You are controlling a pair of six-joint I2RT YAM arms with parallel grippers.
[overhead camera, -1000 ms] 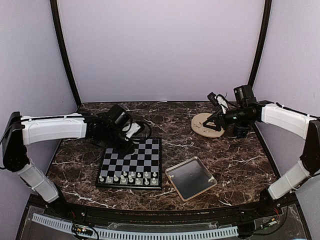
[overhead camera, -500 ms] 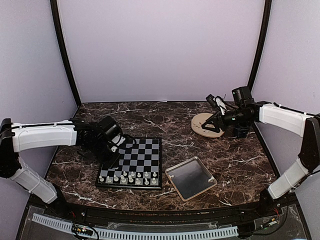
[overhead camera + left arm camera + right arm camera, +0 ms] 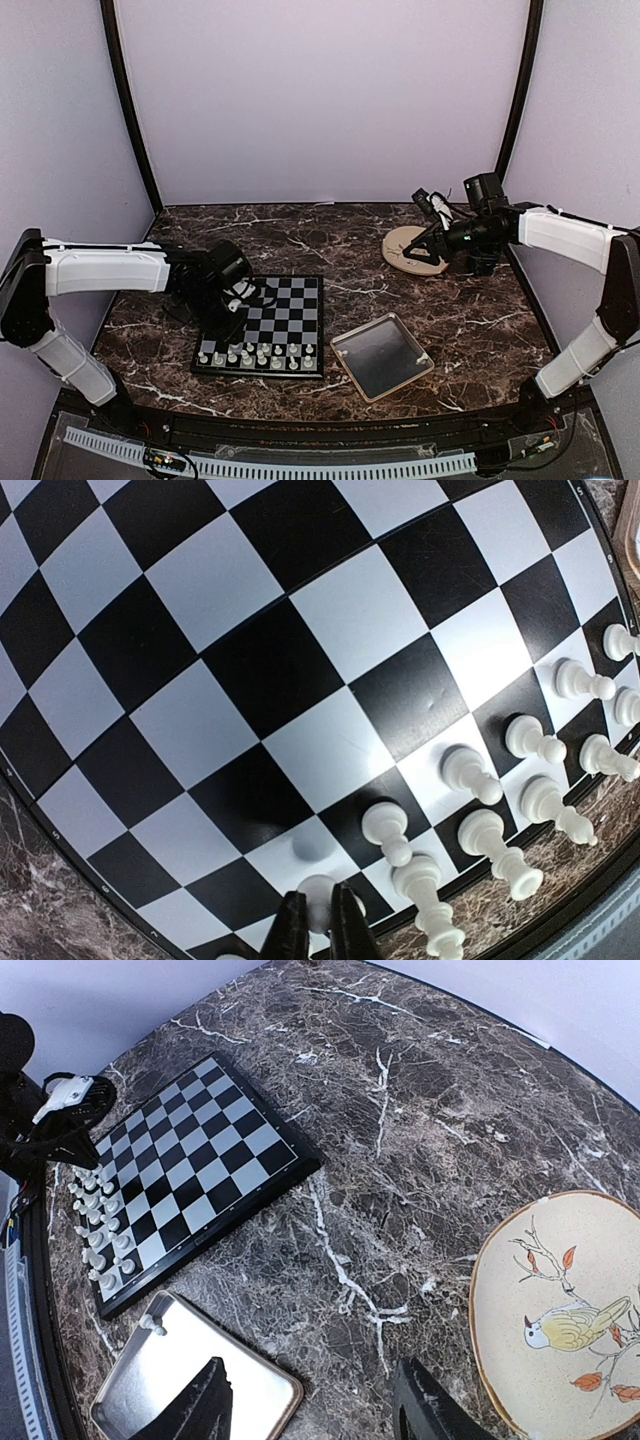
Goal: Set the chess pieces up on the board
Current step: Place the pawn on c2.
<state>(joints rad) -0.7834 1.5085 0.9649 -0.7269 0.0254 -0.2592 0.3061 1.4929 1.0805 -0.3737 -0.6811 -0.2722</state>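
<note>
Pinching one tiny white plastic chess figurine [image 3: 316,888] between the closed-down fingers of the left gripper [image 3: 318,908], low over the flat square board of black and light-grey checks [image 3: 290,300], near its left near corner. Holding that figurine in line with the inner row of pieces, just beside the row's end piece; not showing whether its base is touching the square beneath.

Standing upright in two rows along the board's near edge, the other small white chess pieces [image 3: 262,355], each on its own square. Lying flat on the dark brown, white-veined marble table [image 3: 300,235], the board itself.

Sitting just right of the board and apart from it, a square metal tray with a pale rim [image 3: 352,372], carrying two more white loose pieces [image 3: 152,1322] in opposite corners.

Hovering with jaws spread wide and gripping nothing, the right gripper [image 3: 312,1405], above the marble between the tray and a round beige plate painted with a bird [image 3: 560,1280].
</note>
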